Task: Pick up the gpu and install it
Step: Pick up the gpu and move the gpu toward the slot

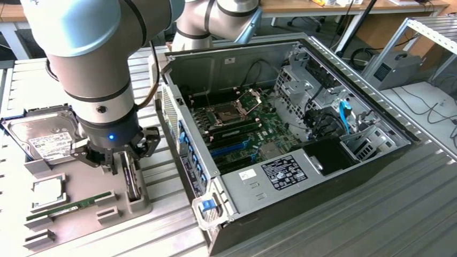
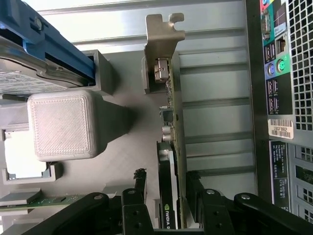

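Gpu (image 2: 171,147) on edge in the grey holder tray (image 1: 78,184), gripper (image 2: 167,174) straddling it.
The fingers (image 2: 141,183) stand apart, one on each side of the card, not clamped on it. A hard drive (image 1: 46,136) and a memory stick (image 1: 71,206) share the tray; the open computer case (image 1: 321,209) stands just beside the tray.

Light was bright and even; soft glare lay on the arm (image 1: 93,48); a faint shadow fell beside the gray block (image 2: 63,125).
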